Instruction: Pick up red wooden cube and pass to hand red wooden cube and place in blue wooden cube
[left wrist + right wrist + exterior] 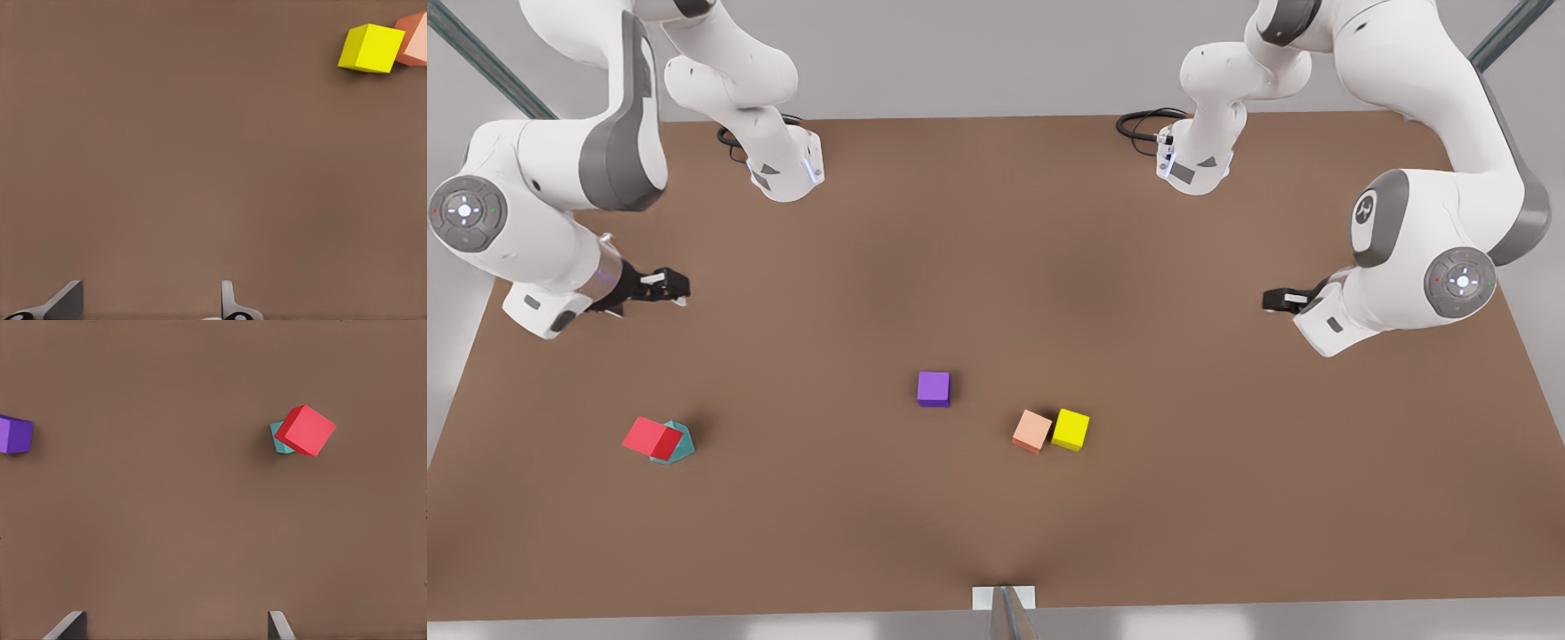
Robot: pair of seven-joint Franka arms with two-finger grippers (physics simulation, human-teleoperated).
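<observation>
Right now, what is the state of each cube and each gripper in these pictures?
red wooden cube: resting tilted on the blue wooden cube, not gripped.
blue wooden cube: on the table, under the red one.
purple cube: alone, flat.
salmon cube: beside the yellow cube.
yellow cube: flat.
left gripper: open, empty.
right gripper: open, empty.

- The blue wooden cube [683,442] [279,438] is mostly covered by the red wooden cube [651,437] [306,431] resting tilted on it; just teal slivers show.
- The salmon-orange cube [415,40] is cut off by the left wrist picture's edge and partly overlapped by the yellow cube [371,48].
- The purple cube [15,435] is clipped at the right wrist picture's edge.
- Both wrist views crop the fingers [65,301] [280,627] to their tips.
</observation>
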